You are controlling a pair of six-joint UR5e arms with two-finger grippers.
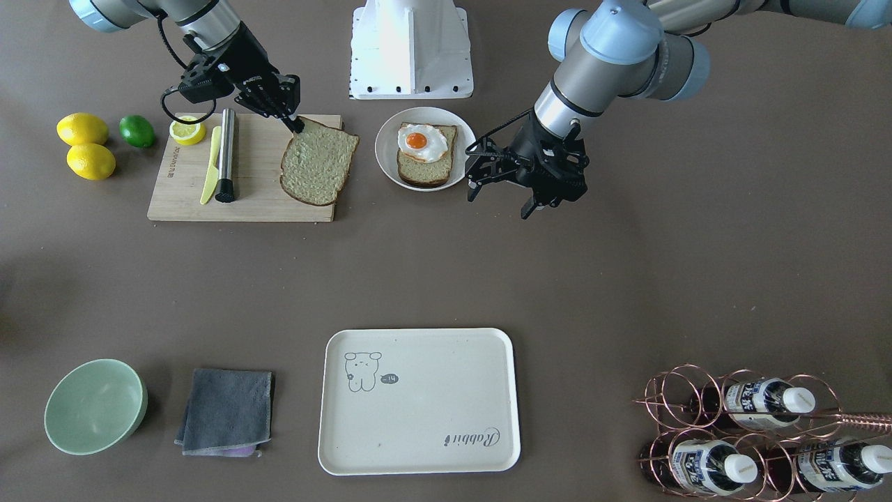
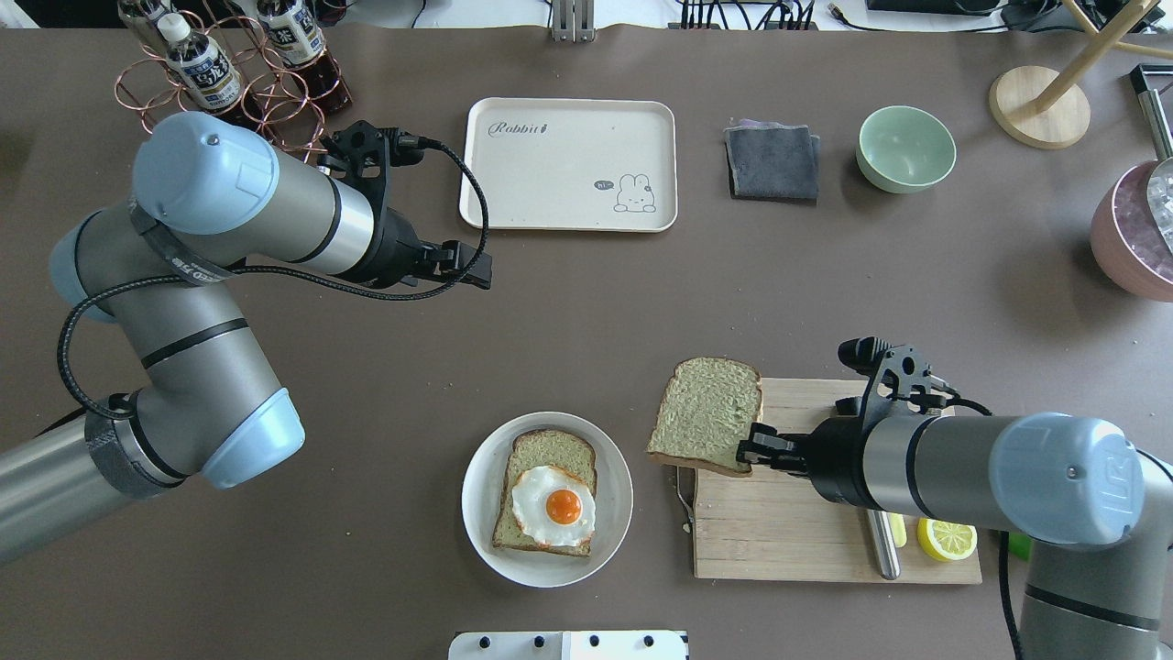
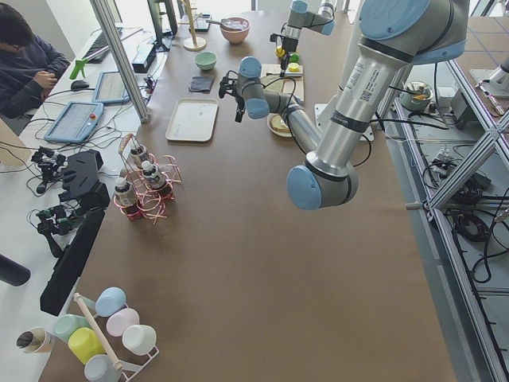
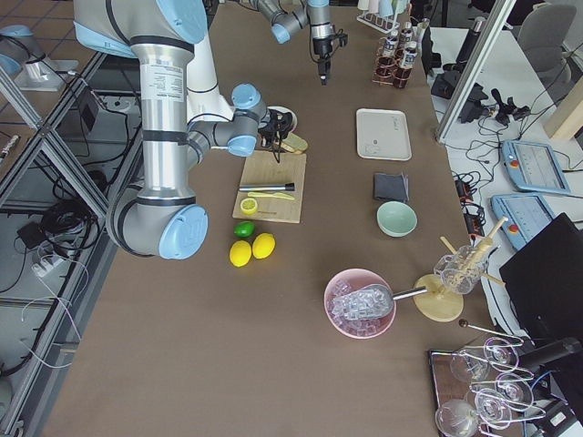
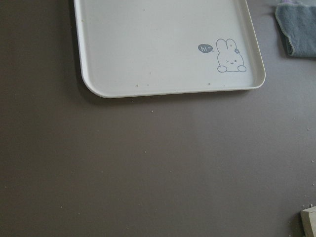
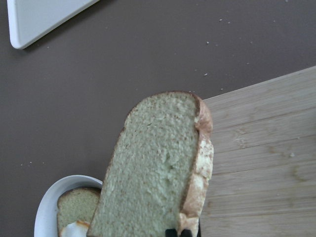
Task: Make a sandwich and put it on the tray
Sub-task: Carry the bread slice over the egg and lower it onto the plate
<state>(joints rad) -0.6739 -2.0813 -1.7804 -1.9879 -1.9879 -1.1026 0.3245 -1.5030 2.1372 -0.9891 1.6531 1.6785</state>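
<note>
My right gripper (image 1: pixel 298 125) is shut on the edge of a wholegrain bread slice (image 1: pixel 319 162) and holds it tilted just above the wooden cutting board (image 1: pixel 258 181), overhanging the board's plate-side edge. The held slice also shows in the overhead view (image 2: pixel 706 414) and the right wrist view (image 6: pixel 158 168). A second slice (image 2: pixel 550 449) topped with a fried egg (image 2: pixel 553 507) lies on the round white plate (image 2: pixel 476 477). My left gripper (image 1: pixel 499 201) is open and empty, hovering beside the plate. The cream tray (image 2: pixel 568 174) lies bare across the table and shows in the left wrist view (image 5: pixel 163 44).
A steel rod (image 1: pixel 225 155), a yellow knife (image 1: pixel 210 167) and a lemon half (image 1: pixel 187 130) lie on the board. Two lemons (image 1: pixel 82 129) and a lime (image 1: pixel 136 130) sit beside it. A green bowl (image 1: pixel 94 406), a grey cloth (image 1: pixel 226 411) and a bottle rack (image 1: pixel 752 432) flank the tray.
</note>
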